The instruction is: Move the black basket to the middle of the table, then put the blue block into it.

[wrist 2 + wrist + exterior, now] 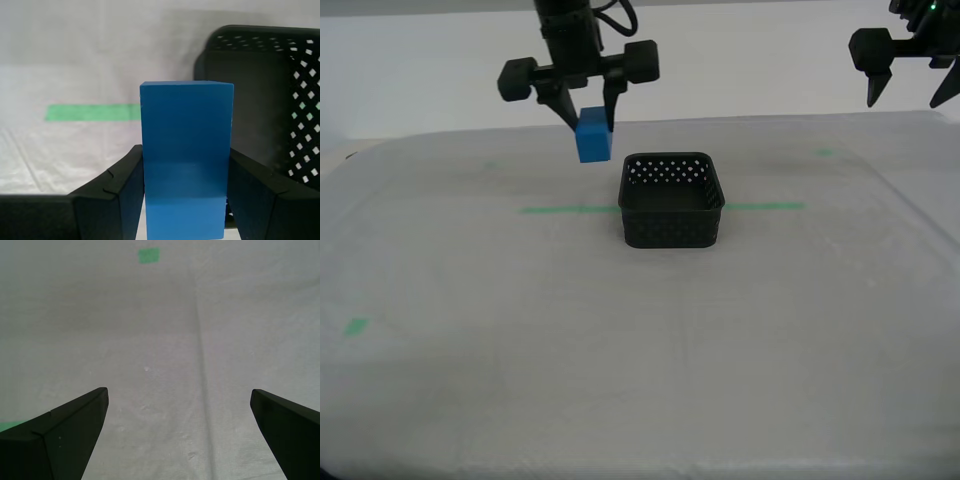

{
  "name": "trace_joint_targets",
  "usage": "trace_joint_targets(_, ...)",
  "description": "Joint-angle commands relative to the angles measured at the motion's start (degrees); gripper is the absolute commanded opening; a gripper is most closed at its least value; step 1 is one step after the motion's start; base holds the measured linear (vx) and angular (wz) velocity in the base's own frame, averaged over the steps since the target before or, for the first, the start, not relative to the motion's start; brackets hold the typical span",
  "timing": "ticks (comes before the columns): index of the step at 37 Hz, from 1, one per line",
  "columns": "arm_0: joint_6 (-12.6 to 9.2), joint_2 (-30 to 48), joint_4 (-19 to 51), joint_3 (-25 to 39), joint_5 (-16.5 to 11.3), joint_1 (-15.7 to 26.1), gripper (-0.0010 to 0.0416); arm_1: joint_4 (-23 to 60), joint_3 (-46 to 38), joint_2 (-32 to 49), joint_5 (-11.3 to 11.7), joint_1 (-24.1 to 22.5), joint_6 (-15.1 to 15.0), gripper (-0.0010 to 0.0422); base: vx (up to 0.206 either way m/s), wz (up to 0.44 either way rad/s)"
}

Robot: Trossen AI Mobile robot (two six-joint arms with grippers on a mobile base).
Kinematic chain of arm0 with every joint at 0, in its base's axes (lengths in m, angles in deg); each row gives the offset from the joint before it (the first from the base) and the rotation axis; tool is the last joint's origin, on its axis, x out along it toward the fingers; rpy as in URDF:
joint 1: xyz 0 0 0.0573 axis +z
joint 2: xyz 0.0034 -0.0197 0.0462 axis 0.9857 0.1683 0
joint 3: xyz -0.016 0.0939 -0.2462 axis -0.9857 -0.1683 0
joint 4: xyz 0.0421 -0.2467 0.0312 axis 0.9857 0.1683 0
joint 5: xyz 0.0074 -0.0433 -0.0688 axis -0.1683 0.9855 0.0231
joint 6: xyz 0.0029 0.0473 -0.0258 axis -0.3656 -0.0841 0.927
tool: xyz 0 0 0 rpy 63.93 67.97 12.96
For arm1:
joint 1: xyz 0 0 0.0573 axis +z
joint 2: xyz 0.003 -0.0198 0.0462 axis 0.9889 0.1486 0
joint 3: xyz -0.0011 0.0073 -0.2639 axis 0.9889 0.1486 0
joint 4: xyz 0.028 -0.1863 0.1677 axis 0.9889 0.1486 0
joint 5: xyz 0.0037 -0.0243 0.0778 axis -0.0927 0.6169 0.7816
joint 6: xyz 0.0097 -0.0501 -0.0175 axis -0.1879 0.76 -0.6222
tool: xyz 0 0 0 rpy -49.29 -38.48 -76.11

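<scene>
Blue block (pixel 593 136) is pinched between the fingers of my second gripper (pixel 588 112), lifted clear of the table (pixel 640 350); its lower part sticks out below the fingertips. In the second wrist view the blue block (pixel 186 150) stands between both black fingers (pixel 127 185), which press its sides. It hangs just left of the black basket (pixel 672 200) in the exterior view, near the basket's far left corner, not over the opening. Basket sits upright around mid-table, on a green tape strip (pixel 570 209). My first gripper (pixel 903 85) is up at the exterior view's far right, jaws spread wide, holding nothing, only cloth below it.
</scene>
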Motion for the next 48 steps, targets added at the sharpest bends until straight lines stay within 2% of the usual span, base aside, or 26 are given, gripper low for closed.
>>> trace_joint_targets(1, -0.11, -0.04, 0.0, 0.09, -0.04, 0.04, 0.0399, 2.99, -5.75, 3.82, 0.13, -1.2, -0.02, 0.0, 0.0, 0.0)
trace_joint_targets(11, -0.11, -0.04, -0.02, 0.09, -0.04, 0.04, 0.0399, 6.19, -19.47, 13.27, 0.02, -4.9, -1.27, 0.0, 0.0, 0.0)
trace_joint_targets(17, -0.11, -0.04, -0.02, 0.09, -0.04, 0.04, 0.0398, 6.58, -24.26, 16.98, -2.27, -6.21, -1.14, 0.0, 0.0, 0.0)
trace_joint_targets(22, -0.11, -0.04, 0.0, 0.09, -0.04, 0.04, 0.0399, 5.99, -25.29, 18.67, -2.99, -6.88, -0.57, 0.0, 0.0, 0.0)
trace_joint_targets(31, -0.11, -0.04, -0.02, 0.09, -0.04, 0.04, 0.0398, 5.84, -24.37, 18.67, -2.32, -7.39, 0.13, 0.0, 0.0, 0.0)
trace_joint_targets(35, -0.13, -0.04, -0.02, 0.09, -0.04, 0.04, 0.0398, 5.81, -24.13, 18.67, -2.32, -7.45, 1.66, 0.0002, 0.0, 0.0)
trace_joint_targets(40, -0.11, -0.04, -0.02, 0.09, -0.04, 0.04, 0.0399, 6.47, -24.04, 18.67, -2.25, -7.67, 3.74, 0.0033, 0.0, 0.0)
trace_joint_targets(48, -0.11, -0.04, -0.02, 0.09, -0.04, 0.04, 0.0399, 7.15, -24.04, 18.67, -1.68, -7.72, 3.91, 0.0114, 0.0, 0.0)
